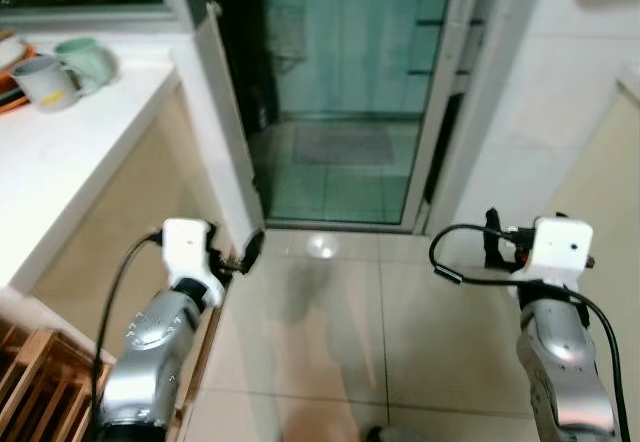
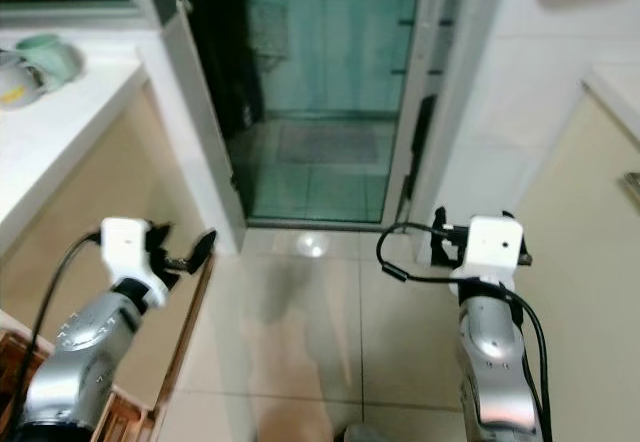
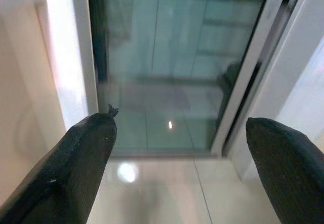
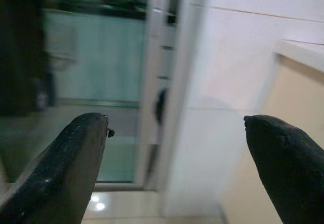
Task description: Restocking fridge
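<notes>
Restocking looks barely begun: the left pincer (image 3: 177, 158) and right pincer (image 4: 174, 158) both gape empty above the glossy beige tiled floor (image 1: 330, 342), facing the glass sliding door (image 1: 345, 102), no fridge reached.

White countertop (image 1: 70, 152), robot's left: bore two mugs at its far end, one grey (image 1: 45, 82), one pale green (image 1: 88, 62), side by side, with an orange item, possibly a tray (image 1: 12, 97), just beside them. Tiled floor (image 1: 330, 332): glossy, beige.
</notes>
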`<state>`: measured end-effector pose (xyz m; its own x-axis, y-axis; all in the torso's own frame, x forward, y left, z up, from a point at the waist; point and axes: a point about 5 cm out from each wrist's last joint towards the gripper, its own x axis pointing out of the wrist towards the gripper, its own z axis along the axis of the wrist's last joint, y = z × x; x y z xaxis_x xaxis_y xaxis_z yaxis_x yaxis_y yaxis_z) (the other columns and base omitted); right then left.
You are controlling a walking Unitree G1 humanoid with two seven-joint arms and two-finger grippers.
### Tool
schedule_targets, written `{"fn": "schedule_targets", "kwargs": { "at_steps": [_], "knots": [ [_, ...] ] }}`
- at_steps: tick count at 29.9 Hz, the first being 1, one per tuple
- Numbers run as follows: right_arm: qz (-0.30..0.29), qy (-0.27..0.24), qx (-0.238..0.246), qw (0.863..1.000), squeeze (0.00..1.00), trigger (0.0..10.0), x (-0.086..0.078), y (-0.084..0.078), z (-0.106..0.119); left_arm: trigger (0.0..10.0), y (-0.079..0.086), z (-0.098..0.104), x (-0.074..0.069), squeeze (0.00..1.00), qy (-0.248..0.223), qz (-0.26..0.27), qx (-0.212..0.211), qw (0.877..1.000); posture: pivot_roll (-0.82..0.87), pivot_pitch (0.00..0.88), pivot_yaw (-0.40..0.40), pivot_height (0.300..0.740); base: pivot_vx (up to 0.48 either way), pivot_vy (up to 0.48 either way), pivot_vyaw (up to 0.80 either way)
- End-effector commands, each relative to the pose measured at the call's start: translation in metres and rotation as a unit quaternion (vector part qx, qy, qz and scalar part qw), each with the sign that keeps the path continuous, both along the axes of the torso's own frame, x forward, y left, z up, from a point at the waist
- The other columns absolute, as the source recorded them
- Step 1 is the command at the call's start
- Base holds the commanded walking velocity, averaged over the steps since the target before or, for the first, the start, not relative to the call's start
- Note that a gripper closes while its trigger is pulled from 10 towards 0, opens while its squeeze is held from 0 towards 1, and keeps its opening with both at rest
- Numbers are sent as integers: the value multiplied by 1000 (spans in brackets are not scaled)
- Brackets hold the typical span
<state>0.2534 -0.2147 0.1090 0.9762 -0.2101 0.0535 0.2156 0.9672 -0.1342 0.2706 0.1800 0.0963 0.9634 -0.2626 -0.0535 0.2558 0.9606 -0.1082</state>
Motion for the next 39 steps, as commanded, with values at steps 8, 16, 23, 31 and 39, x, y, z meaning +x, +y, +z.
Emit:
{"fn": "schedule_targets", "kwargs": {
  "at_steps": [8,16,23,31,39],
  "knots": [
    [146,0,55,988,173,10000,-8,35,-3,10000,-26,24,-13,0,-56,-78,17,995,-186,0,44,740,0,0,0],
    [148,16,52,987,173,10000,-7,35,-8,10000,-27,12,0,0,-24,-50,19,998,-190,0,52,740,240,0,0],
    [129,20,42,991,165,10000,-7,32,-11,10000,-29,21,14,0,-30,-69,12,997,-201,0,68,740,480,0,0],
    [122,23,33,992,173,10000,-8,29,-11,10000,-38,20,14,0,-24,-72,0,997,-208,0,71,740,480,0,0],
    [119,27,22,992,188,10000,-8,27,-11,10000,-49,21,14,0,-22,-84,-11,996,-206,0,69,740,480,0,-646]
  ]
}}
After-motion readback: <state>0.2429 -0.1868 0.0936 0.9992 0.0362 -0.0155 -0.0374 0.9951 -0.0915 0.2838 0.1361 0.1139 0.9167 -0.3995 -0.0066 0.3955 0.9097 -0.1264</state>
